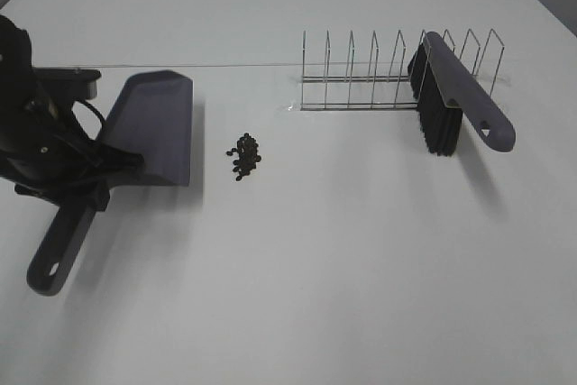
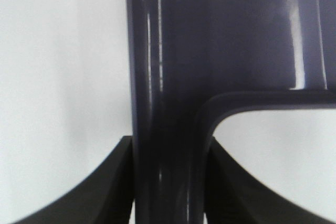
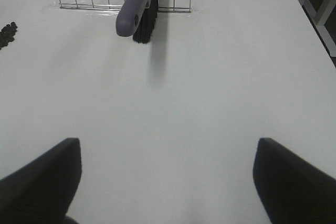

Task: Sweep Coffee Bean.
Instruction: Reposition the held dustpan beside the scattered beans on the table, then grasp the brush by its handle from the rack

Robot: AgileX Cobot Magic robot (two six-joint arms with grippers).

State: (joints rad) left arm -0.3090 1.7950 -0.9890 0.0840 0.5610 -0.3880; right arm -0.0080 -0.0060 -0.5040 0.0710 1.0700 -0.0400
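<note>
A: Where are the beans (image 1: 244, 156)?
B: On the counter (image 1: 361, 268), just off the dustpan (image 1: 153, 128) lip. The left claw (image 2: 170, 187) pinches its handle.
A: And the brush (image 1: 460, 101)?
B: In the rack (image 1: 361, 78), straight ahead of the right claw (image 3: 168, 182), which is spread and empty. The handle points toward it.

1. Table (image 1: 361, 268) — plain matt white.
2. Dustpan (image 1: 153, 123) — slate grey with a violet cast, pale glossy streaks.
3. Beans (image 1: 244, 156): dark brown, nearly black.
4. Rack (image 1: 352, 79): silvery bare wire.
5. Brush (image 1: 464, 87): grey handle like the dustpan, black bristles.
</note>
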